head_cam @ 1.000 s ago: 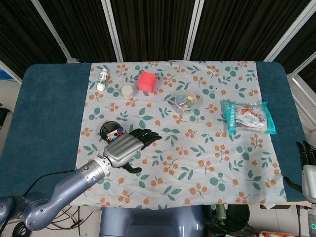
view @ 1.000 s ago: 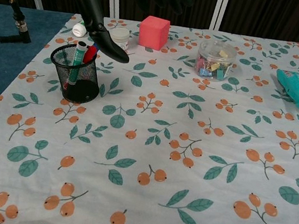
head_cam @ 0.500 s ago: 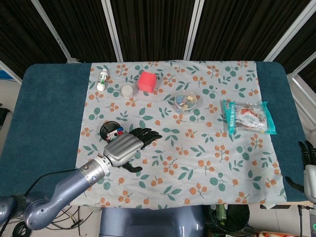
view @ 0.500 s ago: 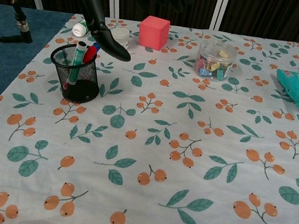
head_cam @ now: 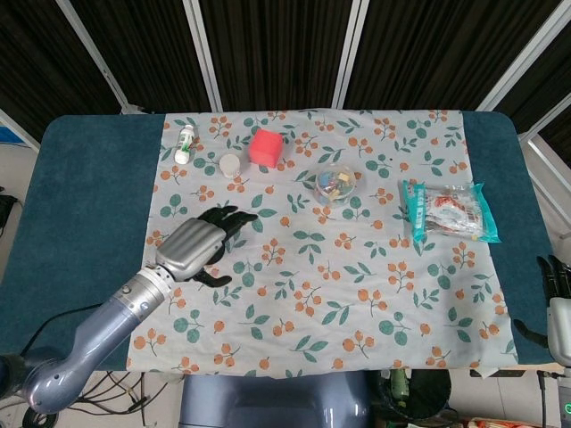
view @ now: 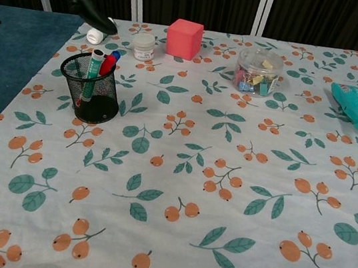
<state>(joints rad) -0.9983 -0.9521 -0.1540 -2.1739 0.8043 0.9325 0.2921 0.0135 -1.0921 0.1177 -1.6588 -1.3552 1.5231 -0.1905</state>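
Over the left side of a flower-print tablecloth (head_cam: 357, 294), the robot's left hand (head_cam: 198, 244) hovers with its fingers spread and nothing in its grasp. In the head view it covers the black mesh pen cup (view: 91, 87) that the chest view shows standing beneath it, upright on the cloth, with a green marker (view: 92, 74) and a red and a blue pen leaning inside. The hand's thumb (view: 89, 13) juts into the top left of the chest view, well above the cup's rim and apart from it. Farther back on the cloth stand a small white jar (head_cam: 230, 164), a pink cube (head_cam: 265, 147) just beside it, and a white bottle (head_cam: 185, 143) lying near the cloth's far left corner. A clear tub of coloured clips (head_cam: 336, 184) sits near the middle, and a teal snack packet (head_cam: 448, 210) lies flat toward the right. The right hand (head_cam: 555, 290) rests off the table's right edge, only partly in frame, fingers pointing up; it is open.
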